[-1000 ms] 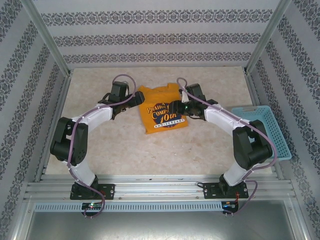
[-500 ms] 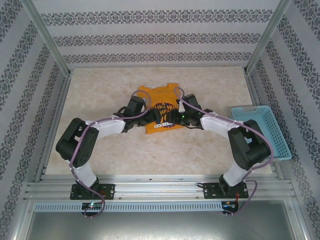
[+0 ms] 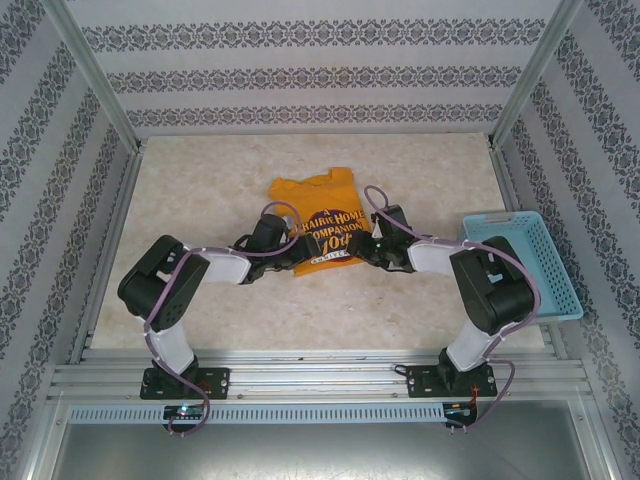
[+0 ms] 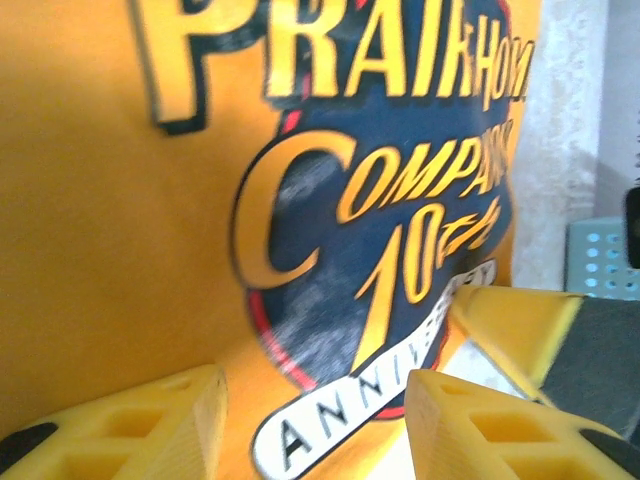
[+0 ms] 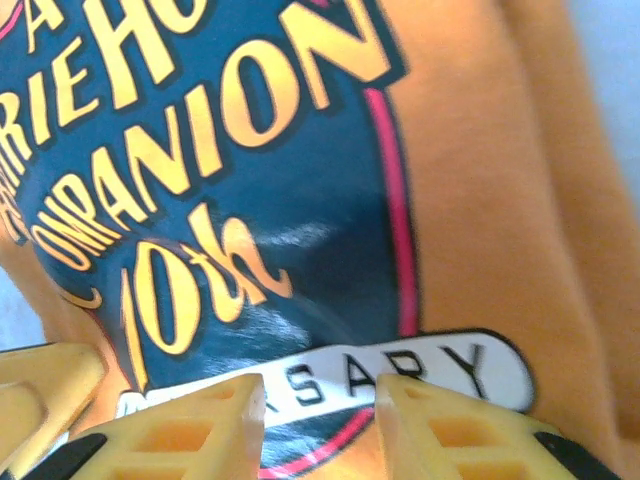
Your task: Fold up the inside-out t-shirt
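The t-shirt [image 3: 316, 205] lies folded in a compact rectangle mid-table, mustard-orange, with a dark blue printed emblem facing up. My left gripper [image 3: 298, 257] is low at the near left of its front hem, and my right gripper [image 3: 363, 250] is at the near right. In the left wrist view the left gripper [image 4: 315, 420] stands open over the white banner of the t-shirt [image 4: 120, 250]. The right gripper [image 5: 320, 425] is likewise open above the banner on the t-shirt [image 5: 480, 200]. Both pairs of jaws are apart, and cloth shows in the gaps.
A light-blue plastic basket [image 3: 535, 262] sits at the table's right edge, close behind my right arm, with the basket [image 4: 603, 262] also seen from the left wrist. The other gripper's yellow finger [image 4: 512, 320] is very near. Patterned walls enclose the table.
Both grippers have come down to the shirt's near hem, the left swinging in from the shirt's left side. Both pairs of jaws have narrowed.
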Controlling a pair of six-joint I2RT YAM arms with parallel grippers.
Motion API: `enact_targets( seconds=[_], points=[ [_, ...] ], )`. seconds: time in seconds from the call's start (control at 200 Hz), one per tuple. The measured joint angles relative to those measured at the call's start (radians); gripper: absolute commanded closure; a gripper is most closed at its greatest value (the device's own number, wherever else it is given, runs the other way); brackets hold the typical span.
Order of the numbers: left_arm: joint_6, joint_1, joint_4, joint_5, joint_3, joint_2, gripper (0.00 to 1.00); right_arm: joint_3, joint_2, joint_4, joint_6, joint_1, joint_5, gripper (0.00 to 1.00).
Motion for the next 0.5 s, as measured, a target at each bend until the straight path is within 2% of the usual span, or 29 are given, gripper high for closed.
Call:
enact_targets(
  seconds=[0.115, 0.235, 0.4, 0.5],
  points=[
    [0.04, 0.002, -0.116, -0.031, 0.028, -0.044, 0.44, 0.013, -0.073, -0.084, -0.039, 0.002, 0.048, 0.63],
    [0.066, 0.013, -0.187, -0.04, 0.132, -0.037, 0.44, 0.114, -0.08, -0.121, -0.063, 0.01, 0.048, 0.63],
    [0.079, 0.04, -0.178, -0.044, 0.33, 0.067, 0.45, 0.306, 0.07, -0.067, -0.051, 0.009, -0.007, 0.63],
    [0.075, 0.067, -0.143, -0.044, 0.382, 0.163, 0.47, 0.373, 0.203, -0.024, -0.019, 0.008, -0.039, 0.65]
  ],
)
